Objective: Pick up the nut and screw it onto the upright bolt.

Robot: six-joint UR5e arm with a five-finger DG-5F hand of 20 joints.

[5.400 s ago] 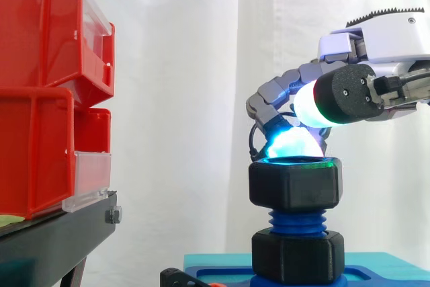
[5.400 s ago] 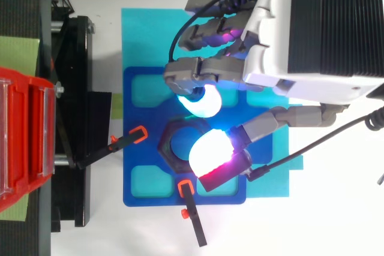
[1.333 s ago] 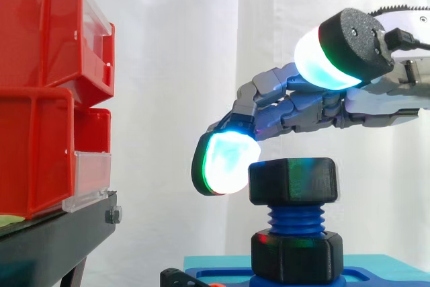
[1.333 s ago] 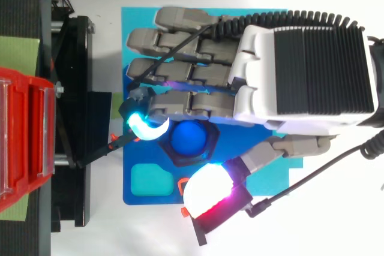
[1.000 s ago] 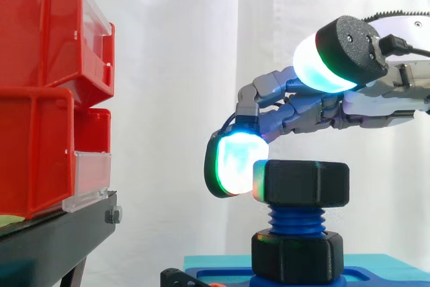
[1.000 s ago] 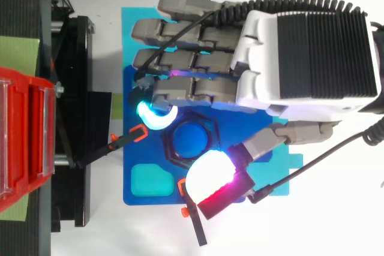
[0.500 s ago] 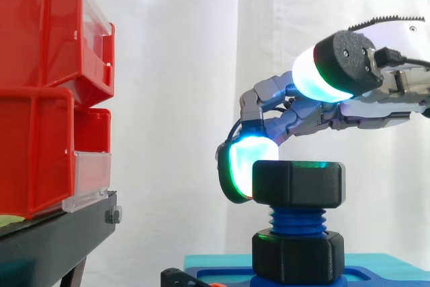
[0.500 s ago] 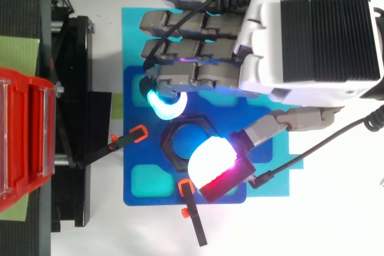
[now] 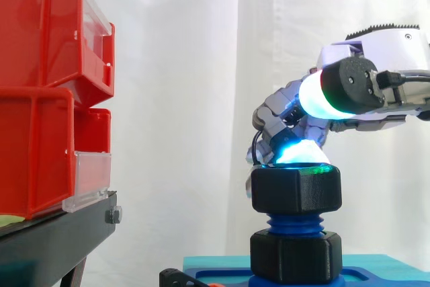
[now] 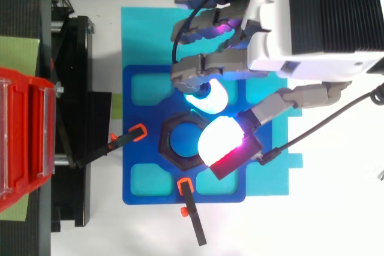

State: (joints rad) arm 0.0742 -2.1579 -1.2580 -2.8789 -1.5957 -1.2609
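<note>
Turning the nut [image 9: 295, 189] seated atop the bolt [image 9: 294, 222], I'd sweep the pad [image 9: 300, 153] resting on its rim around the bolt's axis (the hand [image 10: 312, 22] is curled, thumb above, gripping nothing), pressing lightly to avoid cross-threading.

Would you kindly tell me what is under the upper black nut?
Under the upper nut, blue bolt threads show, then a second black nut on the blue base. The bolt's part inside both nuts is covered.

The hand [image 10: 312, 22], palm down, rests a curled finger's pad on the nut's rim, thumb above.
</note>
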